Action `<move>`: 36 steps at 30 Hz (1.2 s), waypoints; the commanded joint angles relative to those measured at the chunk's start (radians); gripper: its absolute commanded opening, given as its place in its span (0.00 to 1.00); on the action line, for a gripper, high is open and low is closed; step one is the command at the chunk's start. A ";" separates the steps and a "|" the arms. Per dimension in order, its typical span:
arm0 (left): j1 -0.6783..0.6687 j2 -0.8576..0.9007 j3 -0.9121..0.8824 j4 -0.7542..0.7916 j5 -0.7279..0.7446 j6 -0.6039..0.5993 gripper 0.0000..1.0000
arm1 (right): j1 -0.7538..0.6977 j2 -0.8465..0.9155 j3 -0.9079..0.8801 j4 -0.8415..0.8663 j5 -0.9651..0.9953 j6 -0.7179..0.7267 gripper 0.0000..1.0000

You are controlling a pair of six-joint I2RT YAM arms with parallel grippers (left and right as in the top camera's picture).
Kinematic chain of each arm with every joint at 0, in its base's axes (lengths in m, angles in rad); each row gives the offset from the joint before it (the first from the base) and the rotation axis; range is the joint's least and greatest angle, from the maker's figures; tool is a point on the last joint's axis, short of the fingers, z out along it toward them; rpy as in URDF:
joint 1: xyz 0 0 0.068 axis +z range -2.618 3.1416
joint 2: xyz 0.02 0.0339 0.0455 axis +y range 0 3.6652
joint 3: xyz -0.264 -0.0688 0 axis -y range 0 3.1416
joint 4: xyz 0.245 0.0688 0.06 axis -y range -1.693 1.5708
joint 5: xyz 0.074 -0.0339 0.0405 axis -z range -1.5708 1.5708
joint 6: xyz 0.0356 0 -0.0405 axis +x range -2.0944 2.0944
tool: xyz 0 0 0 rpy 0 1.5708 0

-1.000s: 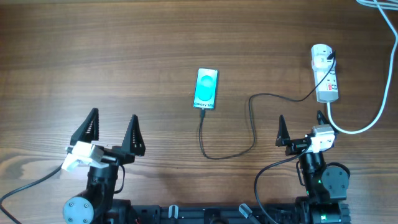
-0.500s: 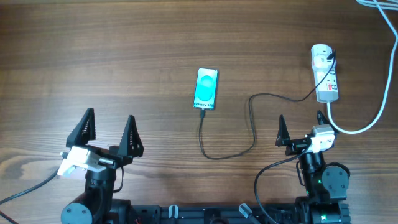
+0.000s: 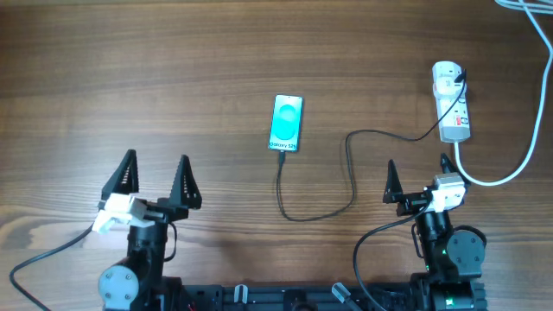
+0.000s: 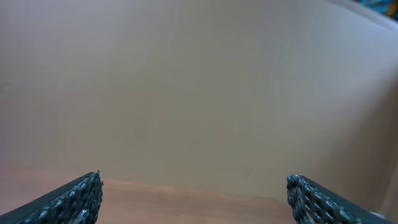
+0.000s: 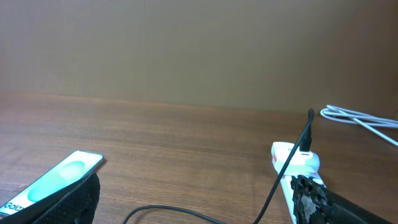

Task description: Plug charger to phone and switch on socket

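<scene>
The left claw (image 3: 156, 160) and right claw (image 3: 416, 164) are noted fully spread and empty. The white elongated power strip (image 3: 452, 104) is found at upper right, long axis top-to-bottom, just above the right claw, the nearer one.

The flat turquoise-screened phone (image 3: 287, 123) lies midway across the brown wooden counter (image 3: 173, 78). The thin black charger cable (image 3: 320, 214) meets its near end, loops toward the robot, then runs right and back into the far end of the white plastic power strip (image 3: 452, 112) at far right. A thick white cord (image 3: 510, 177) leaves the strip's near end, curving right. The left hand (image 3: 156, 156) sits near-left; the right hand (image 3: 416, 161), just before the strip.
</scene>
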 commanded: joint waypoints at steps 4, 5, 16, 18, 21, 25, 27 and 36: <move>0.029 -0.011 -0.096 0.027 -0.060 -0.009 1.00 | 0.004 -0.007 -0.001 0.001 0.010 0.018 1.00; 0.034 -0.011 -0.107 0.027 -0.060 -0.009 1.00 | 0.004 -0.007 -0.001 0.001 0.010 0.018 1.00; 0.101 -0.011 -0.107 -0.177 -0.061 -0.004 1.00 | 0.004 -0.007 -0.001 0.001 0.010 0.018 1.00; 0.101 -0.011 -0.107 -0.239 -0.060 -0.004 1.00 | 0.004 -0.007 -0.001 0.001 0.010 0.018 1.00; 0.101 -0.011 -0.107 -0.296 -0.051 0.031 1.00 | 0.004 -0.007 -0.001 0.001 0.010 0.018 1.00; 0.101 -0.011 -0.107 -0.298 -0.048 0.051 1.00 | 0.004 -0.007 -0.001 0.001 0.010 0.018 1.00; 0.101 -0.011 -0.107 -0.301 -0.010 0.106 1.00 | 0.004 -0.007 -0.001 0.001 0.010 0.018 1.00; 0.101 -0.011 -0.107 -0.302 -0.003 0.130 1.00 | 0.004 -0.007 -0.001 0.001 0.010 0.018 1.00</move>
